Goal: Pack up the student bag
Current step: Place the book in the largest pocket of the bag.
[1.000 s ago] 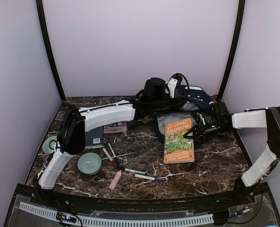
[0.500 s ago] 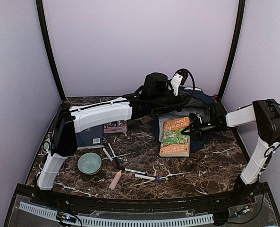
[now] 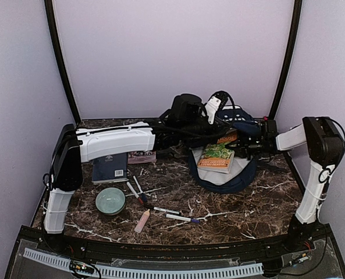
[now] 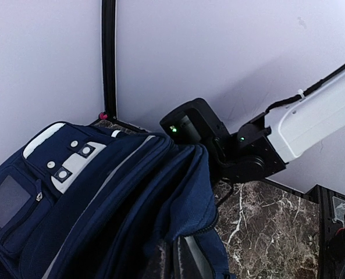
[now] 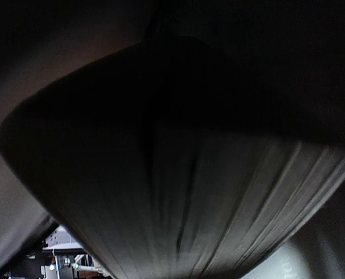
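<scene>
Nearest me, pens (image 3: 167,210), a pink tube (image 3: 142,221), a bowl (image 3: 110,200) and a blue book (image 3: 109,168) lie unpacked on the table (image 3: 265,203). Farther back, at the right, the bag (image 3: 237,182) lies open with a colourful book (image 3: 216,158) halfway into its mouth. My left gripper (image 3: 217,113) looks pinched on the bag's raised rim. My right gripper (image 3: 248,147) sits at that book's edge; gripping or not, I cannot tell. Most of the packing remains, I judge.

Green bowl (image 3: 110,200) near navy book (image 3: 110,167); markers (image 3: 182,218), perhaps a pink tube (image 3: 142,221).
</scene>
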`<action>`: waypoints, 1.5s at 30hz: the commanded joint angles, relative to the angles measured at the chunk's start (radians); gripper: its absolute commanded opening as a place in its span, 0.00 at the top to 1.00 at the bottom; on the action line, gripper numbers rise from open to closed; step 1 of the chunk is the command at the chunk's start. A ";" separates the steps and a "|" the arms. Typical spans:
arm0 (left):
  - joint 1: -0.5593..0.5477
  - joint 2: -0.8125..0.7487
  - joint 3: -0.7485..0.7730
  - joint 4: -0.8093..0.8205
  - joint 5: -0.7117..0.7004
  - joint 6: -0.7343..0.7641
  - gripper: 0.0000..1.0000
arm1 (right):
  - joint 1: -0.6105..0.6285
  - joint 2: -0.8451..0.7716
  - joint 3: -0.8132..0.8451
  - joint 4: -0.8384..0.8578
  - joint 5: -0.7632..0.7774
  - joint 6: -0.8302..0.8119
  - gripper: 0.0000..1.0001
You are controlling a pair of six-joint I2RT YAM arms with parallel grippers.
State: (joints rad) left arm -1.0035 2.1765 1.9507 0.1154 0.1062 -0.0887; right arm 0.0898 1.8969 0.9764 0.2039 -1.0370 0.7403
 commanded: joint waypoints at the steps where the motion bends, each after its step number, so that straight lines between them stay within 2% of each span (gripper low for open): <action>1: -0.024 -0.123 -0.004 0.117 0.023 0.006 1.00 | -0.023 0.068 0.112 0.063 0.068 -0.024 1.00; 2: -0.024 -0.123 -0.007 0.119 0.022 0.004 1.00 | -0.024 0.082 0.129 0.043 0.076 -0.037 0.99; 5: -0.024 -0.123 -0.019 0.128 0.010 0.007 1.00 | -0.019 0.083 0.160 -0.082 0.121 -0.104 0.80; 9: -0.023 -0.123 -0.038 0.145 -0.033 0.010 1.00 | -0.011 -0.002 0.136 -0.254 0.233 -0.236 0.57; 12: -0.023 -0.123 -0.061 0.173 -0.054 0.008 1.00 | 0.000 -0.075 0.106 -0.330 0.266 -0.304 0.46; 17: -0.020 -0.122 -0.080 0.203 -0.085 0.000 1.00 | 0.037 -0.138 0.100 -0.511 0.267 -0.461 0.37; 25: -0.008 -0.129 -0.094 0.222 -0.098 -0.021 1.00 | 0.069 -0.232 0.059 -0.732 0.398 -0.659 0.32; 29: -0.006 -0.129 -0.104 0.235 -0.095 -0.024 1.00 | 0.074 -0.260 0.033 -0.721 0.474 -0.700 0.32; 35: -0.004 -0.126 -0.103 0.240 -0.093 -0.031 1.00 | 0.122 -0.272 0.020 -0.644 0.506 -0.775 0.48; 38: -0.004 -0.126 -0.102 0.231 -0.092 -0.030 1.00 | 0.179 -0.321 -0.024 -0.611 0.546 -0.843 0.58; 43: -0.004 -0.129 -0.105 0.229 -0.082 -0.034 1.00 | 0.233 -0.364 -0.055 -0.574 0.713 -0.877 0.86; 45: -0.004 -0.132 -0.103 0.228 -0.081 -0.033 1.00 | 0.244 -0.363 -0.065 -0.554 0.784 -0.890 0.90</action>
State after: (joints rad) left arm -1.0115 2.1582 1.8416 0.2459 0.0174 -0.1123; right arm 0.3176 1.5524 0.9340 -0.4221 -0.4217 -0.0986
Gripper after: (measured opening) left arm 0.010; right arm 0.131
